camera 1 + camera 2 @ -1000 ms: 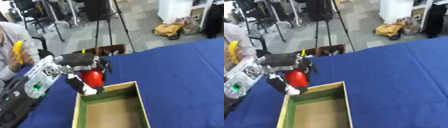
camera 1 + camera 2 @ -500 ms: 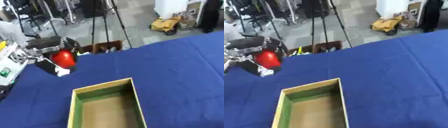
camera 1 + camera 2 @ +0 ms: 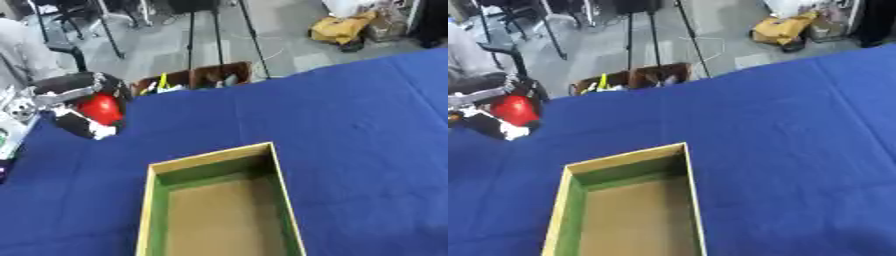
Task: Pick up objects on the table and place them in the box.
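While curled round a red ball [image 3: 101, 108], left hand [image 3: 77, 102] hangs over tabletop [image 3: 350, 120], far left.
Box [image 3: 219, 210]: long axis runs near-to-far, open top up.

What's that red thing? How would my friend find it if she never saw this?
Start at the big blue table with the open box in the middle. Look up and left of the box, near the table's far left edge, to the robot's left hand. Its fingers curl round a red round object, the only red thing there.
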